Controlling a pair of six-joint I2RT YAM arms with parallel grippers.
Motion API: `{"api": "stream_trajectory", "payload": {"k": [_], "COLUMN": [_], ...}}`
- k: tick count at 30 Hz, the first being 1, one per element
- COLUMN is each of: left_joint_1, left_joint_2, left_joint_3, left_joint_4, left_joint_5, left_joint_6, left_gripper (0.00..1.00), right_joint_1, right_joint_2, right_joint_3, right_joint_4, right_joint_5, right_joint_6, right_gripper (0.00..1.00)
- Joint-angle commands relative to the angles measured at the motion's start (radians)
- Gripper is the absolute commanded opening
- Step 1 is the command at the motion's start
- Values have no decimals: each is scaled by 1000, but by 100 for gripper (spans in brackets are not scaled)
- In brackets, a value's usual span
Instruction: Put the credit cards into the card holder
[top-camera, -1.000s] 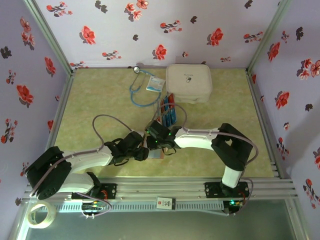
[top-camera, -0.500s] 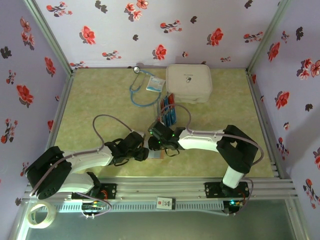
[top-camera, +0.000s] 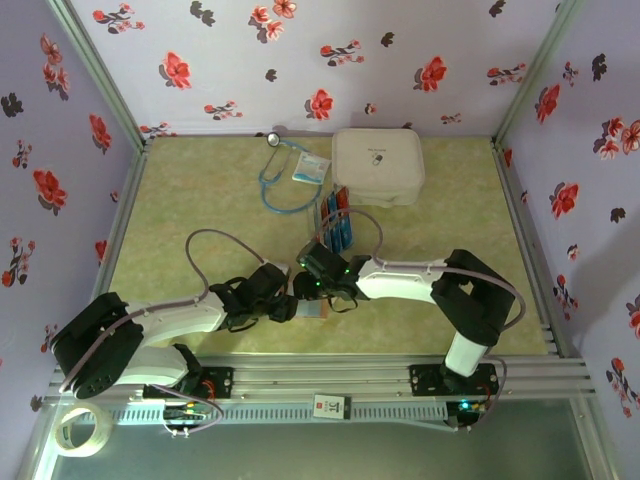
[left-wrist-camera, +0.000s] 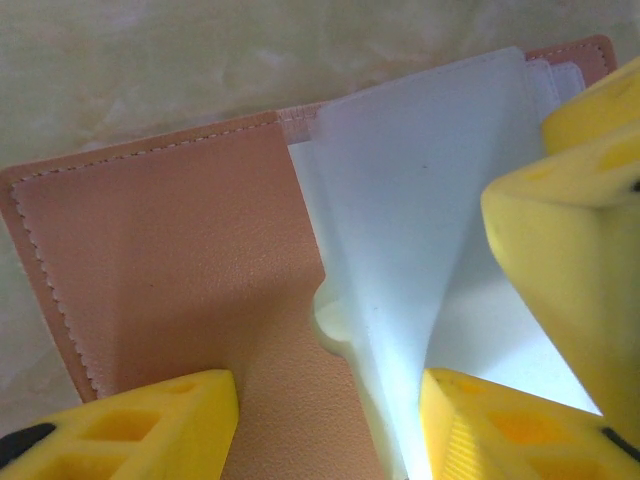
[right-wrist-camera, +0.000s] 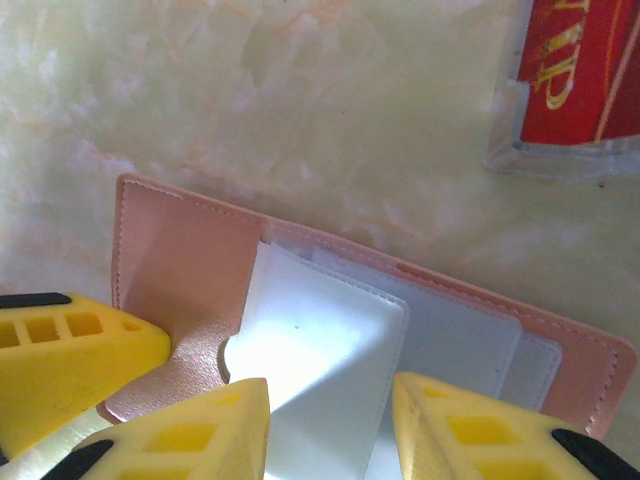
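Left gripper (left-wrist-camera: 330, 425) and right gripper (right-wrist-camera: 332, 425) both sit half open right over the open card holder (left-wrist-camera: 170, 260), clamping nothing.

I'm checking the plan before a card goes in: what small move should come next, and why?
Probably move the right gripper to the red card in the clear tray and take it. Its jaws stand apart and empty above the card holder, whose translucent sleeves lie open, and the left gripper is down on the holder.
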Motion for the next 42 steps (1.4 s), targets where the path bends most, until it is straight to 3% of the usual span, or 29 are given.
{"api": "stream_trajectory", "payload": {"k": [1,6,11,18,26,37,42], "left_joint_1": [-8,-8,0,38,87,142,149], "left_joint_2": [46,28,-86,-399,-631,-633,-625], "left_joint_3": [-36,-36,-43,-75,-111,-108,-102], "left_joint_4": [-44,-44,-62,-113,-189,-191,-191], "left_joint_5": [8,3,-32,-90,-174,-177,-172], "left_joint_6": [1,-1,-10,-20,-74,-108,-111], "left_gripper": [53,55,65,99,100,100,100], "right_joint_1": [1,0,0,2,24,55,54], "right_joint_2": [17,1,-9,-1,37,210,203], "right_joint_3": [-7,-16,-15,4,57,208,213], "right_joint_4": [55,89,104,101,101,88,72], "right_joint_5": [-42,-60,-75,-91,-102,-112,-117], "right_joint_6": [34,56,70,75,78,79,68], "right_gripper": [36,36,35,35,35,45,47]}}
